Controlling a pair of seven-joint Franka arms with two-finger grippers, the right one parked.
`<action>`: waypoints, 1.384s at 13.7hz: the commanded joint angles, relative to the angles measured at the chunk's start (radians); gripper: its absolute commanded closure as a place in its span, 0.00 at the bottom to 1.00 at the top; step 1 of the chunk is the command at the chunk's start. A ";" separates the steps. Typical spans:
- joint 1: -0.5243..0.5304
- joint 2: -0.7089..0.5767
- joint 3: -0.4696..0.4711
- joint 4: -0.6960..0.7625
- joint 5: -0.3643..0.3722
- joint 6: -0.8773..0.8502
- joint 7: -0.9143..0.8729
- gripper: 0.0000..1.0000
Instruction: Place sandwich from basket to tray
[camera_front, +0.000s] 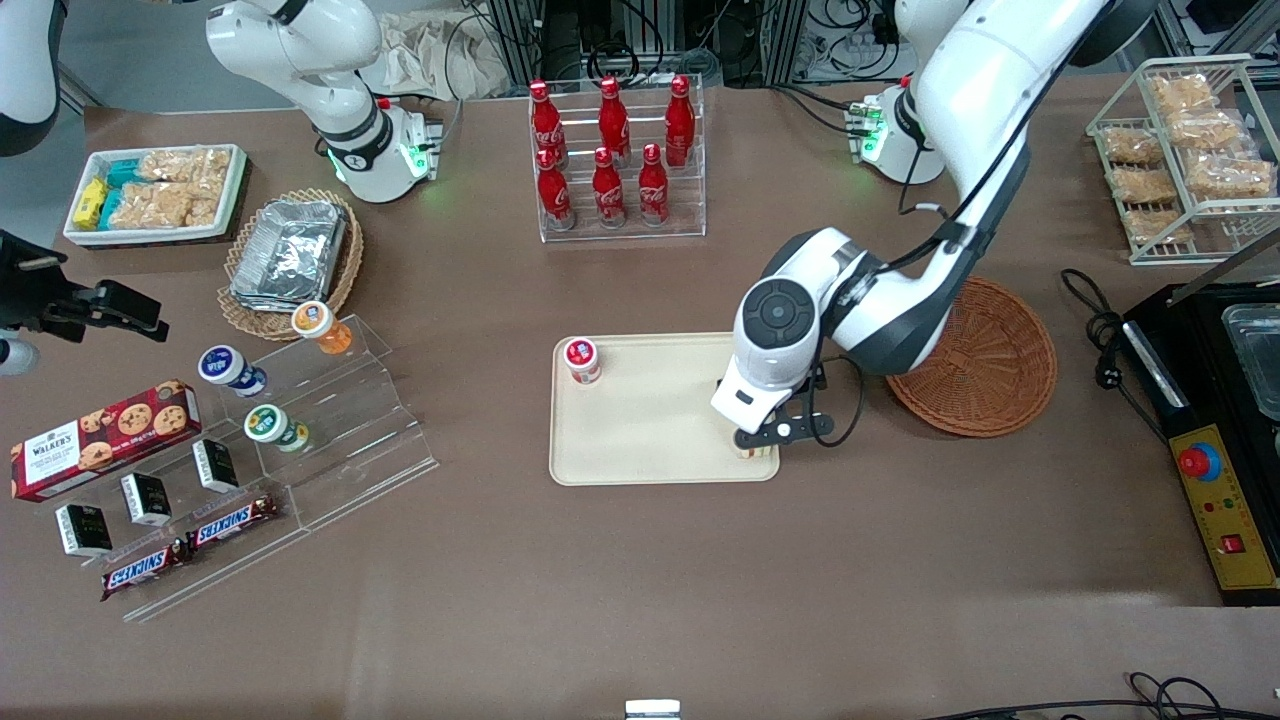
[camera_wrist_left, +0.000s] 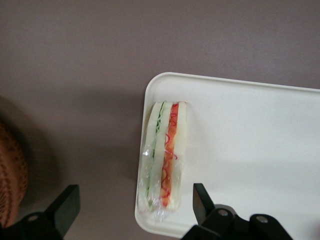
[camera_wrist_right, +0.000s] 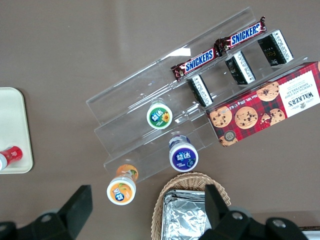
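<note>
The sandwich (camera_wrist_left: 165, 155), a plastic-wrapped wedge of white bread showing green and orange-red layers, lies on the cream tray (camera_wrist_left: 250, 150) at the corner closest to the basket and the front camera. My left gripper (camera_wrist_left: 135, 195) hovers well above it, open, its black fingers (camera_wrist_left: 67, 205) standing wide on either side without touching the wedge. In the front view the gripper (camera_front: 770, 440) covers that corner of the tray (camera_front: 640, 430), and only a sliver of the sandwich (camera_front: 757, 452) shows. The reddish-brown wicker basket (camera_front: 985, 360) sits beside the tray toward the working arm's end, with nothing in it.
A small red-lidded jar (camera_front: 582, 360) stands on the tray's corner farthest from the gripper. A rack of red cola bottles (camera_front: 615, 150) is farther from the camera. A clear step stand with snacks (camera_front: 300, 420) lies toward the parked arm's end; a black appliance (camera_front: 1220, 400) flanks the basket.
</note>
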 joint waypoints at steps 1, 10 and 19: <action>0.051 -0.072 -0.001 0.006 -0.050 -0.078 0.104 0.00; 0.315 -0.272 0.026 -0.007 -0.154 -0.262 0.616 0.00; 0.281 -0.456 0.381 -0.008 -0.283 -0.325 0.986 0.00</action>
